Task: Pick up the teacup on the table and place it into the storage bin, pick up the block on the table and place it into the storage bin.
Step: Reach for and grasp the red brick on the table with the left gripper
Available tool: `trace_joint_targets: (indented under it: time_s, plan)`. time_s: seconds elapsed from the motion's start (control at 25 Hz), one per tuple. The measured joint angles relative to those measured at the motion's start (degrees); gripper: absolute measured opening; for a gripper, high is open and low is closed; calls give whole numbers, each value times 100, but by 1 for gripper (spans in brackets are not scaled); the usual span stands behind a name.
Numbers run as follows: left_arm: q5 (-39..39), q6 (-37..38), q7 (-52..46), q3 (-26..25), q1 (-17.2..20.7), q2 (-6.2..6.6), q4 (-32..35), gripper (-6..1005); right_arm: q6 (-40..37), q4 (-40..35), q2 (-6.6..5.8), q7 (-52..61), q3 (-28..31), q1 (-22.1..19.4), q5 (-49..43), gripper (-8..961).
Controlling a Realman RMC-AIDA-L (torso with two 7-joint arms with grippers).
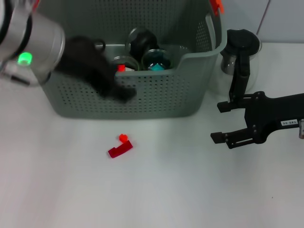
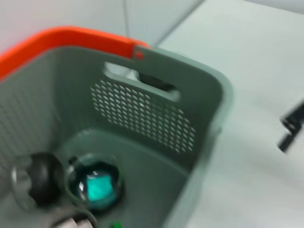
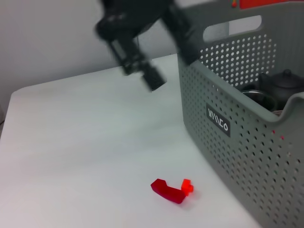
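Left gripper (image 1: 121, 92), blurred, at the grey perforated plastic storage bin (image 1: 156, 102); it is open. Right gripper (image 1: 221, 122) released, parked. Red block (image 1: 120, 147) on the white surface (image 1: 156, 185).

White table (image 1: 156, 199) carries grey storage bin (image 1: 142, 102), red block (image 1: 119, 149) — glass pot (image 1: 240, 52) beside.

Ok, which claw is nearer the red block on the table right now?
Left. The left claw hangs in front of the storage bin's front wall, just beyond the red block. The right claw sits open, well off to the block's right.
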Motion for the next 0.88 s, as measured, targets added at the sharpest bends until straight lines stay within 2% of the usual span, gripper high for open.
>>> trace_joint_targets:
  time_s: [0.12,0.32,0.6,0.88]
  plan:
    - [11,180,-54,307,358,-17,110,699,-5,-3,-1,0,34,-2,0,914]
    - [37,91,-84,817,724,-19,-210,700,3,5,7,-4,3,0,0,915]
    - [363,-459,-160,1406,584,-19,-1027,701,-6,-4,26,0,-26,13,0,914]
    - [1054,-1089,-861,2259,312,-19,-1615,702,-9,-3,41,-28,-29,-13,0,914]
